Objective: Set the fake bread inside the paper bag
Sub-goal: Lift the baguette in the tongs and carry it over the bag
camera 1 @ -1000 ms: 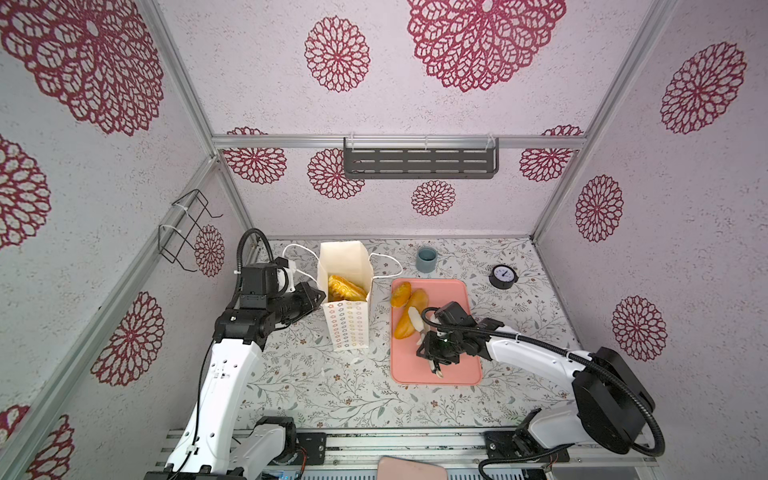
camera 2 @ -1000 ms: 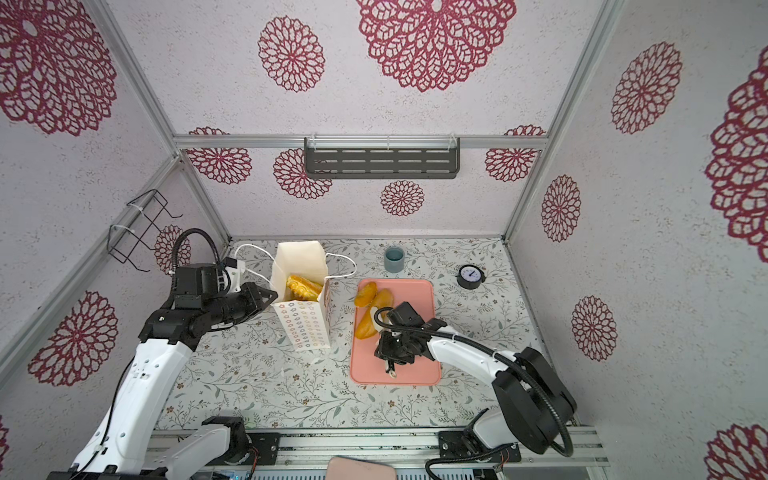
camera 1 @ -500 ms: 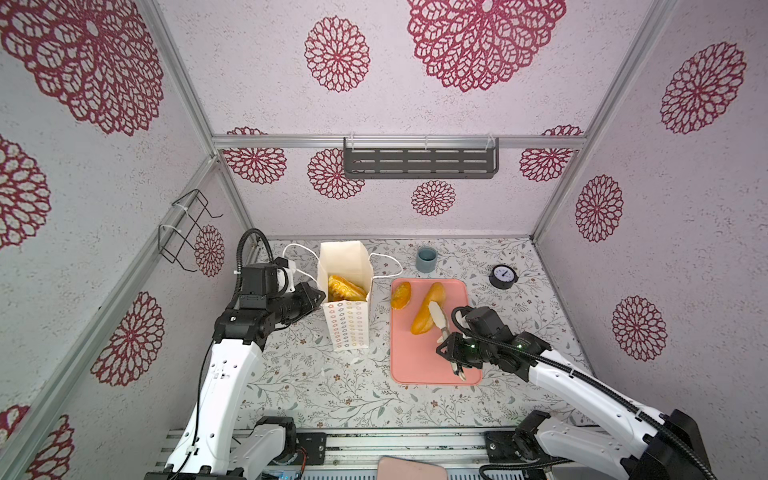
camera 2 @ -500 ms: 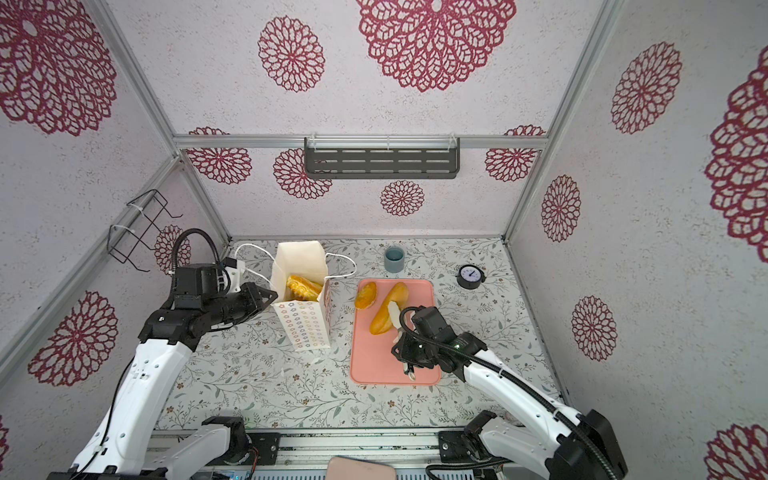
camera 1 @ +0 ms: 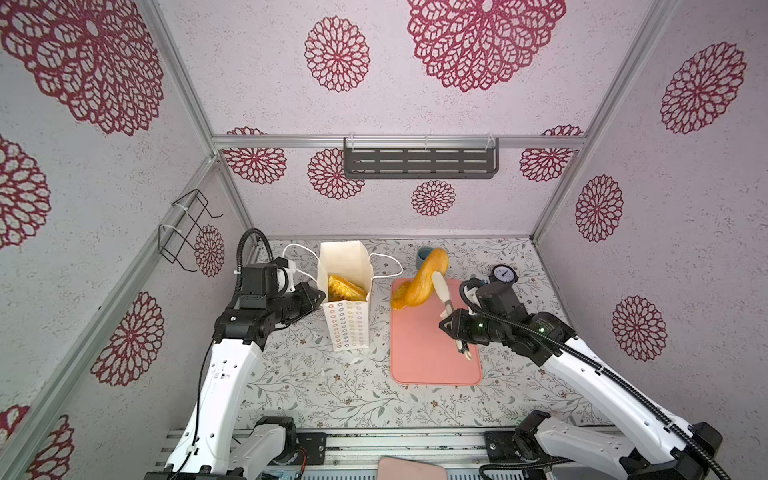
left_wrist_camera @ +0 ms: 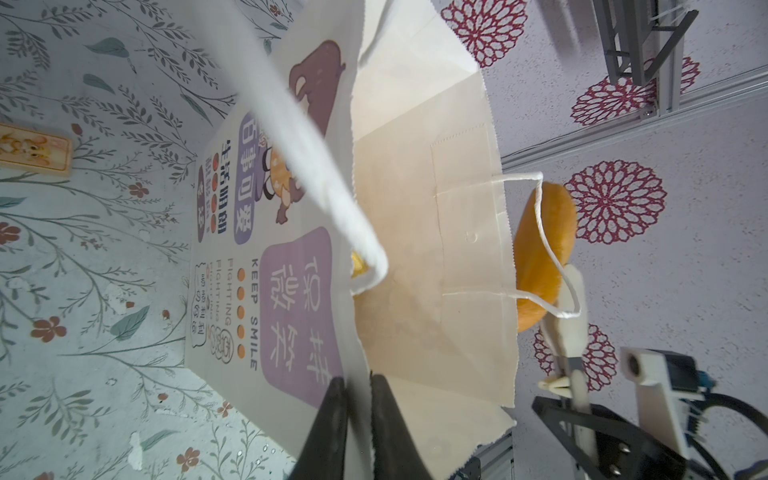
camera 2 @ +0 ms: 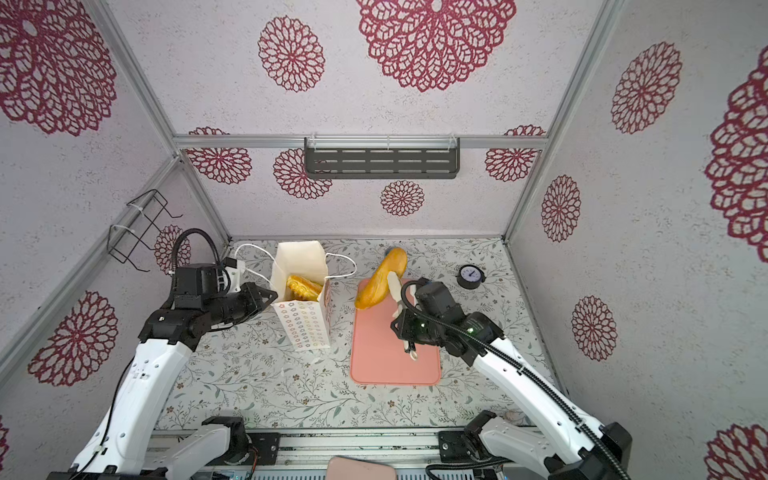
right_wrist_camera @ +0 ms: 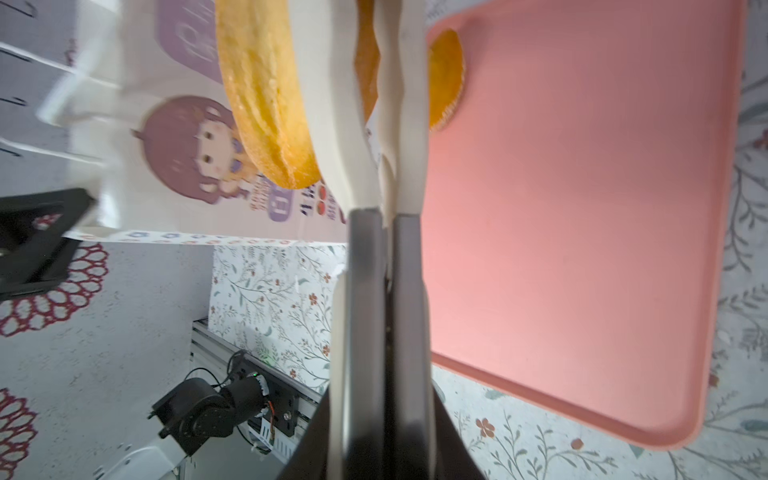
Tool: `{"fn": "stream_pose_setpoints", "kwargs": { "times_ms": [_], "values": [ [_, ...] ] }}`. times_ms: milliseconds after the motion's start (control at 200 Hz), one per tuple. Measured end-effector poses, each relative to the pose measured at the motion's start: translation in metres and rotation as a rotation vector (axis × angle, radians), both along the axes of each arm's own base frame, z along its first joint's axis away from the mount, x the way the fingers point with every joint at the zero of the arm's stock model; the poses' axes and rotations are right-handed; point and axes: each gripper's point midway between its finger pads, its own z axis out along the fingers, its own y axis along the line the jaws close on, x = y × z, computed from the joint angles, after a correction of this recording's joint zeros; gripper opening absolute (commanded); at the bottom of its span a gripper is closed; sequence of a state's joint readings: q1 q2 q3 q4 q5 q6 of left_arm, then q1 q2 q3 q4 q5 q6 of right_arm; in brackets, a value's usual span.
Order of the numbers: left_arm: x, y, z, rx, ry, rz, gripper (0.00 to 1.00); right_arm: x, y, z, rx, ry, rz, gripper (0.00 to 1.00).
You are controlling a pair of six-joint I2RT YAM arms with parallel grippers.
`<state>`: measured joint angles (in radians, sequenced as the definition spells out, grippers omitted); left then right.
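Note:
The white paper bag (camera 1: 347,328) (camera 2: 301,324) stands open left of the pink tray (camera 1: 432,357) (camera 2: 386,361), with fake bread (camera 1: 345,289) (camera 2: 301,286) inside. My left gripper (camera 1: 320,295) (left_wrist_camera: 357,386) is shut on the bag's rim (left_wrist_camera: 415,208). My right gripper (camera 1: 451,322) (right_wrist_camera: 384,399) is shut on white tongs (camera 1: 440,291) (right_wrist_camera: 374,124). The tongs pinch a long golden loaf (camera 1: 426,278) (camera 2: 382,278) (right_wrist_camera: 266,95), lifted and tilted above the tray's far end, right of the bag. An orange bun (camera 1: 397,300) (right_wrist_camera: 446,79) lies on the tray (right_wrist_camera: 582,208).
A blue-grey cup (camera 1: 424,254) stands behind the tray, partly hidden by the loaf. A round gauge (camera 1: 503,274) (camera 2: 471,276) sits at the back right. A small wooden block (left_wrist_camera: 33,151) lies on the floral table. A grey shelf (camera 1: 419,162) hangs on the back wall.
My right gripper has closed the tongs on the long loaf and raised it off the tray, towards the back. The left gripper and the bag have stayed put.

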<state>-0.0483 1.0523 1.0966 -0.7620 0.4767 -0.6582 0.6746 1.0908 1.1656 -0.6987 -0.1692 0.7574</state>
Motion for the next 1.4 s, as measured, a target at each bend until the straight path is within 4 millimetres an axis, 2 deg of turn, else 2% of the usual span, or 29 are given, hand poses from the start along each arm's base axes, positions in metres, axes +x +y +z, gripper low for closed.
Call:
{"fn": "stream_pose_setpoints", "kwargs": {
  "times_ms": [100, 325, 450, 565, 781, 941, 1256, 1401],
  "values": [
    [0.0, 0.0, 0.0, 0.0, 0.0, 0.0, 0.14, 0.01, 0.011, 0.03, 0.016, -0.059, 0.029, 0.2],
    [0.0, 0.0, 0.0, 0.001, 0.003, 0.001, 0.14, 0.018, 0.05, 0.075, 0.031, -0.147, 0.124, 0.19],
    [0.0, 0.001, -0.001, 0.003, 0.005, 0.003, 0.14, 0.018, 0.077, 0.094, 0.039, -0.187, 0.188, 0.19],
    [0.0, 0.001, -0.001, 0.005, 0.006, 0.005, 0.14, 0.019, 0.092, 0.101, 0.04, -0.203, 0.222, 0.2],
    [0.0, 0.002, -0.001, 0.008, 0.007, 0.008, 0.13, 0.022, 0.104, 0.104, 0.036, -0.209, 0.242, 0.2],
    [0.0, 0.002, -0.002, 0.01, 0.008, 0.011, 0.13, 0.018, 0.11, 0.108, 0.036, -0.209, 0.26, 0.2],
    [0.0, 0.003, -0.001, 0.011, 0.008, 0.013, 0.13, 0.014, 0.1, 0.145, 0.067, -0.299, 0.25, 0.22],
    [0.0, 0.003, 0.0, 0.012, 0.007, 0.014, 0.13, 0.012, 0.101, 0.149, 0.075, -0.304, 0.258, 0.22]
  ]
}}
